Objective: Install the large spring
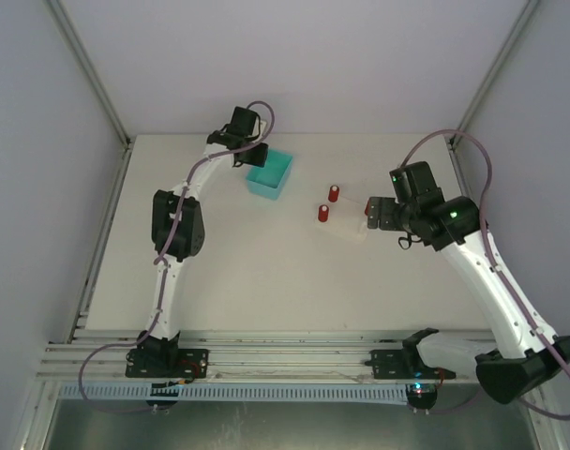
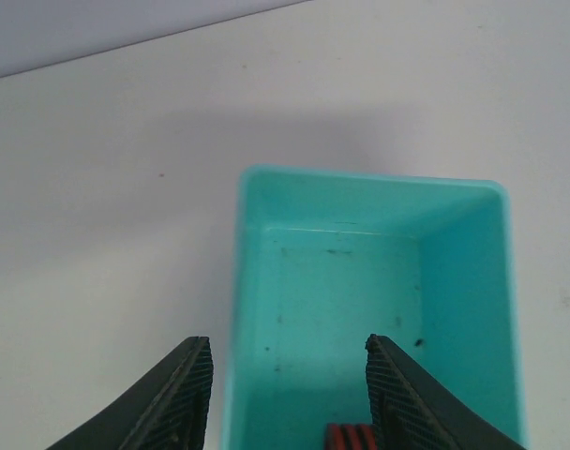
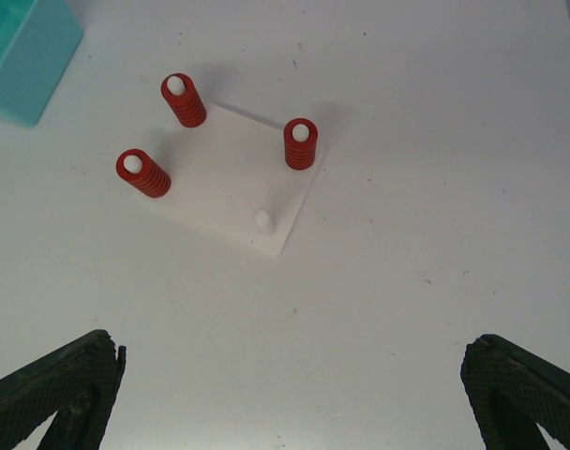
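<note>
Hovering over the teal bin (image 2: pixel 472 309), my left claw (image 2: pixel 290 398) is released, jaws spread, and a red spring (image 2: pixel 351 437) lies on the bin floor just between and below them, mostly cut off, so I can't call its axis. That claw is nearer by far. Farther right, my right claw (image 3: pixel 285 403) gapes empty before the white plate (image 3: pixel 229 178), whose bare peg (image 3: pixel 263 219) stands unfilled. No readable writing anywhere.

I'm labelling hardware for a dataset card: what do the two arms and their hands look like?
The left arm and right arm have white links, black joint housings and a mauve cable looping alongside. A green light glows on the right one. The fingers are black with finely ribbed pads.
</note>
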Tool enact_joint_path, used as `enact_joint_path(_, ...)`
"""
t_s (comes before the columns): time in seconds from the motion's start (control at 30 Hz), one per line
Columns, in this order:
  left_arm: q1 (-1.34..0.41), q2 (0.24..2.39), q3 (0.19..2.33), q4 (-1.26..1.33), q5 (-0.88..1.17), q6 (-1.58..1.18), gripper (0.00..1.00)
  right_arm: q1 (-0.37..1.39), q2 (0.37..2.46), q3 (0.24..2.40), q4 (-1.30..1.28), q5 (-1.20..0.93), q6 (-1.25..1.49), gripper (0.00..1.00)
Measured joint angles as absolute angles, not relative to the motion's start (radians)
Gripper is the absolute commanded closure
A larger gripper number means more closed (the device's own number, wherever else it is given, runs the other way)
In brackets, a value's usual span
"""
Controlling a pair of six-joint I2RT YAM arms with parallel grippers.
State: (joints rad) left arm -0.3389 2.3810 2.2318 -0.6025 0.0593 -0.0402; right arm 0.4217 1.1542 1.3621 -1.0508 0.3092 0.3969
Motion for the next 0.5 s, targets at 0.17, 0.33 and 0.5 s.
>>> enact_joint_path(0.17, -0.33, 2.382, 2.231, -0.603, 0.032, -0.023, 0.55, 0.422, 1.192, 1.398, -1.045, 0.299, 0.394, 0.01)
enact_joint_path(0.33, -0.33, 2.384, 2.212, -0.592, 0.009, -0.018, 0.57, 0.422, 1.201, 1.408, -1.04, 0.297, 0.393, 0.01)
enact_joint_path(0.5, -0.33, 2.388, 2.17, -0.576, -0.001, -0.015, 0.62, 0.422, 1.201, 1.408, -1.04, 0.298, 0.393, 0.01)
